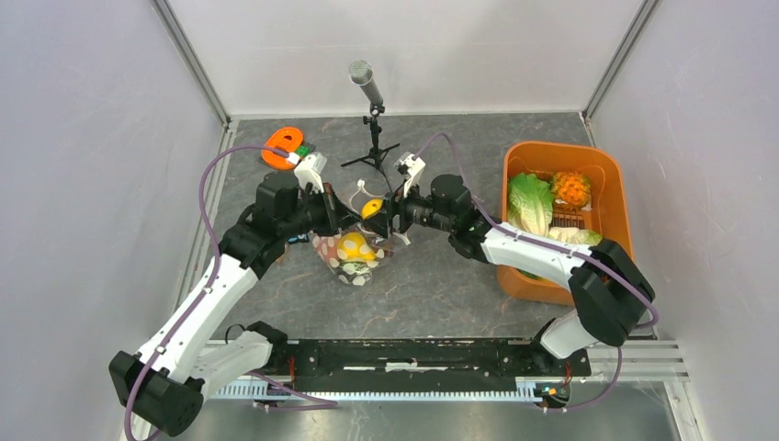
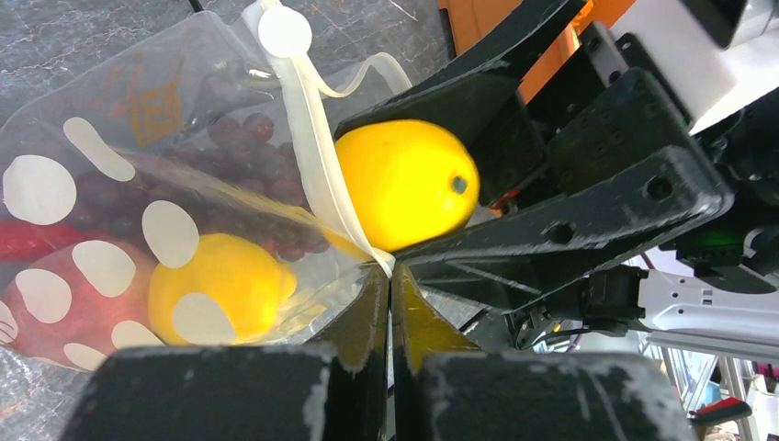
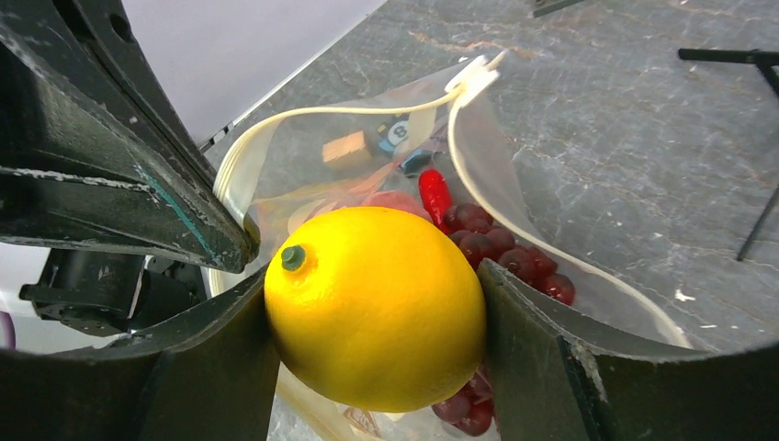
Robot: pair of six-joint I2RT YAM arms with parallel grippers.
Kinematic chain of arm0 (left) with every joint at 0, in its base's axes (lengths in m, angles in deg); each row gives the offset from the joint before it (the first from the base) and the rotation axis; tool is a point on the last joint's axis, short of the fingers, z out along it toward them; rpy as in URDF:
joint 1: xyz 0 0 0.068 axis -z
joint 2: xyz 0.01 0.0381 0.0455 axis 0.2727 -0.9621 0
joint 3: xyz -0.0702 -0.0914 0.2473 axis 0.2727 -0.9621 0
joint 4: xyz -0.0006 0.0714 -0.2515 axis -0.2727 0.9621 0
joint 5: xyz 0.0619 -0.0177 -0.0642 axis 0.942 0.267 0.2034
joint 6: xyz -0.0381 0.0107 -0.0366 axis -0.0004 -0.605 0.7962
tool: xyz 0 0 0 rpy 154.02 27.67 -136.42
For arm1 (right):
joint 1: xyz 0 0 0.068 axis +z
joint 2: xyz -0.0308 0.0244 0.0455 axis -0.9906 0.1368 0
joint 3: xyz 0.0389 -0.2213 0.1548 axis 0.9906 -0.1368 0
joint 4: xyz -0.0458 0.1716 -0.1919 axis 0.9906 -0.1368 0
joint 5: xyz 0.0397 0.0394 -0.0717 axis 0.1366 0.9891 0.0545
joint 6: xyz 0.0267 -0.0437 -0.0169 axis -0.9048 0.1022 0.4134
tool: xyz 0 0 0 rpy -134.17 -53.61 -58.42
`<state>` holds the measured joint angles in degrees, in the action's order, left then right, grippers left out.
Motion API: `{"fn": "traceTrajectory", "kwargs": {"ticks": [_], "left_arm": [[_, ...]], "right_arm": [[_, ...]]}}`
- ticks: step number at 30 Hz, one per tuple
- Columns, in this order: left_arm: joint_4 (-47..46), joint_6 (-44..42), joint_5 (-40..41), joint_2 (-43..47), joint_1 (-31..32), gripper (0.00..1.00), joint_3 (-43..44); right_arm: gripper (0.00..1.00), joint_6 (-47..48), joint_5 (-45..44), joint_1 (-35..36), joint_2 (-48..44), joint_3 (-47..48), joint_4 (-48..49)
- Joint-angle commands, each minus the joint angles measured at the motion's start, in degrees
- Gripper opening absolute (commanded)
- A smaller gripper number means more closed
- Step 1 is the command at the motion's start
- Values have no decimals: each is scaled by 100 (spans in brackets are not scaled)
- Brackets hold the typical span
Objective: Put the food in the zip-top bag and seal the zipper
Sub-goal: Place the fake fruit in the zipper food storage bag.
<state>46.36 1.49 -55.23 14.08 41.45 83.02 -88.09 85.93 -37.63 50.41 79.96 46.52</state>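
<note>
The zip-top bag [image 2: 110,165] is found on the counter [image 1: 441,285] between the arms, already holding a yellow fruit [image 2: 216,280], a grape bunch [image 3: 501,243] and red pieces. The left pincer [image 2: 390,276] is pressed together on the zipper [image 2: 308,138], by which the mouth is held raised and open. The right pincer [image 3: 372,285] is clamped on a yellow lemon-like fruit [image 2: 404,179], positioned at the mouth. It is judged that this fruit should be carried well past the strip before release, with the mouth kept taut. Farther off, lettuce [image 1: 530,204] and a round, bumpy orange item are noted in the orange tub [image 1: 614,184].
</note>
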Motion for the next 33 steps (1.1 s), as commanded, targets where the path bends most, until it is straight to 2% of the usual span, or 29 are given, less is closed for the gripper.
{"fn": "traceTrajectory", "kwargs": {"ticks": [1, 10, 18, 24, 30, 33], "left_arm": [[-170, -38, -1, 158, 14, 2, 30], [-271, 66, 228, 286, 15, 2, -39], [-267, 212, 575, 410, 12, 2, -127], [-224, 201, 647, 416, 13, 2, -92], [-199, 203, 744, 396, 12, 2, -74], [-87, 179, 918, 401, 14, 2, -49]], "right_arm": [[56, 77, -177, 187, 172, 307, 427], [60, -219, -508, 446, 442, 32, 1457], [65, -91, -1042, 576, 676, 115, 1056], [68, -52, -797, 601, 867, 345, 1031], [73, -64, -959, 633, 993, 414, 1123], [82, -30, -753, 628, 1047, 504, 1117]]}}
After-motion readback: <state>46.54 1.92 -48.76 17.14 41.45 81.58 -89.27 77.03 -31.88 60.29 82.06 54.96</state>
